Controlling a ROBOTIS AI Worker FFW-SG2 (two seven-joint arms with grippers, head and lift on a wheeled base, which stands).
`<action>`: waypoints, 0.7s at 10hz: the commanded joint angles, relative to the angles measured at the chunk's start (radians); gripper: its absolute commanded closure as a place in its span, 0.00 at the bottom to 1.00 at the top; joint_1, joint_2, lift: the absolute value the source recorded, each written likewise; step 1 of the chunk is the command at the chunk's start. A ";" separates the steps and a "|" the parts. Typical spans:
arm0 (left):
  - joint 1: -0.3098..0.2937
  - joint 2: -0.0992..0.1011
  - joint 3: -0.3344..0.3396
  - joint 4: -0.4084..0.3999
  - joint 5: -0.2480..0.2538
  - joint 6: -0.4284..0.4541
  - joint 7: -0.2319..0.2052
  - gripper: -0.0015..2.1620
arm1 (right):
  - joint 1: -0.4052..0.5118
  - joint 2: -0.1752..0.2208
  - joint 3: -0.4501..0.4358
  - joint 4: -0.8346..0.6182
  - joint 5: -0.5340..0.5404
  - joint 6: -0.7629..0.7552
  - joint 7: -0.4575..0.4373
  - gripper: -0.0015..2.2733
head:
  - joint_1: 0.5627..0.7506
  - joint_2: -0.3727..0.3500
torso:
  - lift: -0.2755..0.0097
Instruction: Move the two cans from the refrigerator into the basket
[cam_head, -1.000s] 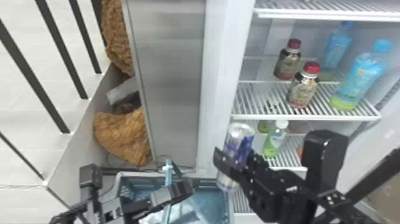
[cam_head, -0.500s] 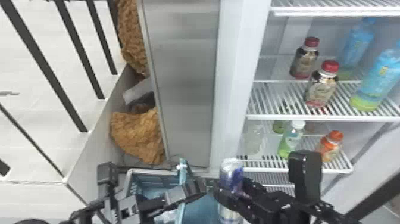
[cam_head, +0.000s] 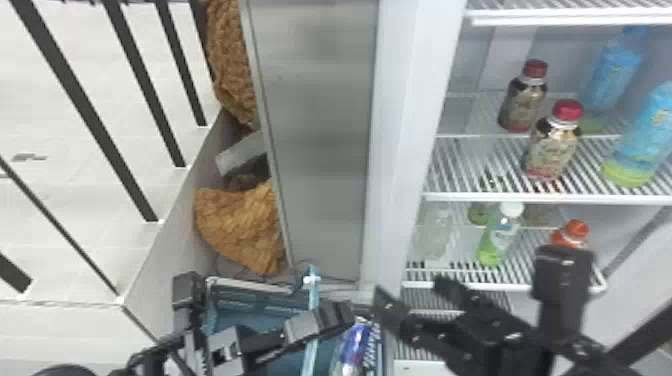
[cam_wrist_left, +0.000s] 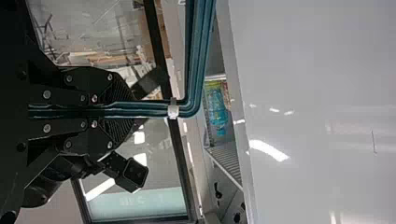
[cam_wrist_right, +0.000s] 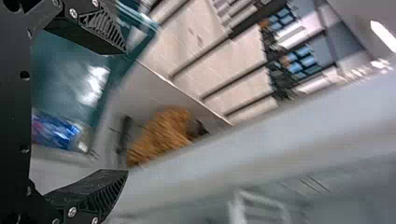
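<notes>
In the head view my right gripper (cam_head: 415, 295) stands open right of the basket (cam_head: 250, 288). A blue and silver can (cam_head: 356, 345) is at the basket's right side, left of that gripper and apart from its fingers. My left gripper (cam_head: 345, 315) is at the basket's handle. In the left wrist view the left gripper (cam_wrist_left: 126, 109) is shut on the teal basket handle (cam_wrist_left: 198, 60). The right wrist view has the right gripper (cam_wrist_right: 123, 112) with its fingers wide apart and the can (cam_wrist_right: 58, 133) beyond them, over the teal basket (cam_wrist_right: 60, 65).
Right of the basket, the open refrigerator has wire shelves (cam_head: 500, 197) with bottles, including two red-capped ones (cam_head: 552, 142) and a green one (cam_head: 500, 235). A grey panel (cam_head: 320, 140) and white frame stand ahead; brown material (cam_head: 245, 225) lies behind the basket.
The right gripper held the can earlier; it has opened and let go, and the can is now lower at the basket. The head view has shifted, with the scene sliding right.
</notes>
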 joint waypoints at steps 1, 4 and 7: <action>0.002 -0.001 0.002 0.000 0.000 0.000 0.000 0.55 | 0.077 0.010 -0.061 -0.028 0.098 -0.162 0.008 0.06 | 0.70 0.50 | 0.86; 0.012 -0.001 0.008 0.000 0.000 0.000 0.000 0.55 | 0.204 0.020 -0.182 0.097 0.114 -0.570 0.074 0.06 | 0.70 0.31 | 0.86; 0.017 -0.001 0.004 0.000 0.000 0.000 0.000 0.55 | 0.307 0.024 -0.222 0.168 0.116 -0.756 0.120 0.06 | 0.70 0.18 | 0.86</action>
